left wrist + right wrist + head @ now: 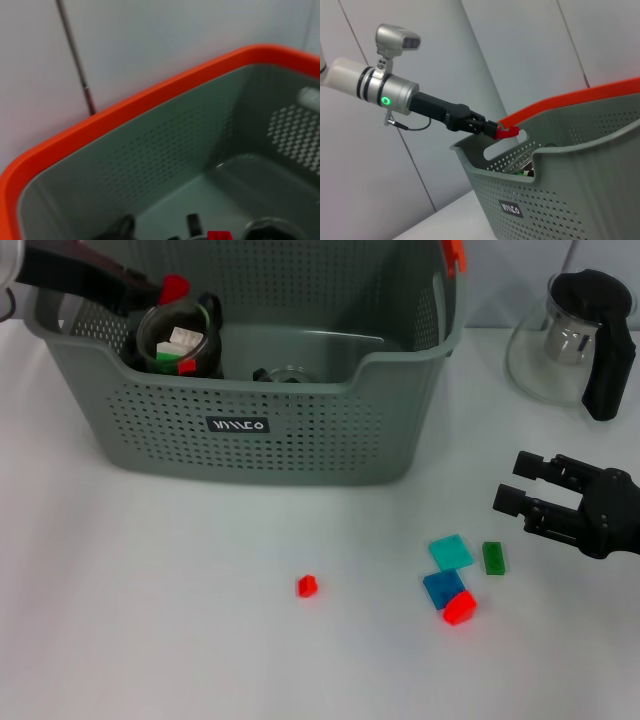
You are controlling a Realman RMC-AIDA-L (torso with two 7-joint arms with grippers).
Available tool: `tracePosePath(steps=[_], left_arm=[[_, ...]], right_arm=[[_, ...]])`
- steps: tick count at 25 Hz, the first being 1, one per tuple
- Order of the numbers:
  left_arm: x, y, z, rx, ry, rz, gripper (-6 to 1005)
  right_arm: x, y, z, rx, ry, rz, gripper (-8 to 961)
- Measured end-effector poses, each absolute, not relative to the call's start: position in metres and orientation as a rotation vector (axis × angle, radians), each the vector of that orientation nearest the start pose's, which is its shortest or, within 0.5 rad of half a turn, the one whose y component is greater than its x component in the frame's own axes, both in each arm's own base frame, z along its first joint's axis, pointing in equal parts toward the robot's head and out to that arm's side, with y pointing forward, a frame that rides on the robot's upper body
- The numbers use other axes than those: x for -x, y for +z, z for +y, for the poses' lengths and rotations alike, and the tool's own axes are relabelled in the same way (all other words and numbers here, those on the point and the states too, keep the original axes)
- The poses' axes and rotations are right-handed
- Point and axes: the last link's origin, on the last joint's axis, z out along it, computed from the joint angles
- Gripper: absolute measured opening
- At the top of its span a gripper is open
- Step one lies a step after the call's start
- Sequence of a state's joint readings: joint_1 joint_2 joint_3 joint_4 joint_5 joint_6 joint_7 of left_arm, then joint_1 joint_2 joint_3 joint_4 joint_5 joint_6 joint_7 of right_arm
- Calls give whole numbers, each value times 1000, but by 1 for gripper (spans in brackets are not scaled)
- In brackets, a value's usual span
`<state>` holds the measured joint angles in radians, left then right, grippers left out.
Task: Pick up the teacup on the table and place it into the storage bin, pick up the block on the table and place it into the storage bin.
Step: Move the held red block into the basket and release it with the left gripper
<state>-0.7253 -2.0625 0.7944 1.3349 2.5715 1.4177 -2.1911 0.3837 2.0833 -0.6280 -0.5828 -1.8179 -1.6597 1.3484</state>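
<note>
The storage bin (300,435) stands at the back of the table, and its label faces me. Inside its left end sits the glass teacup (178,338) with a black handle, holding white, green and red pieces. My left gripper (168,287) hovers just above the cup, shut on a small red block (177,286). The right wrist view shows that same gripper (501,131) with the red block (506,133) over the bin's rim (485,165). My right gripper (522,483) is open and holds nothing, well above the table at the right.
Loose blocks lie on the table: a small red one (307,586), then teal (451,552), green (493,557), blue (441,587) and red (460,608) together. A glass teapot (572,335) stands at the back right. A second glass piece (285,375) lies in the bin.
</note>
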Motion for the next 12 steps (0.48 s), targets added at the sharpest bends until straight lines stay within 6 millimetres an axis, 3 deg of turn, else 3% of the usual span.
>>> tracePosePath(steps=[6,12], left_arm=[[178,103,430,2258,116,-730,195],[170,100,433,2258,126,-722,197]], right_arm=[[-288,9,288,2526,1017,789,759],[-288,10,288,2525,1017,790,759]])
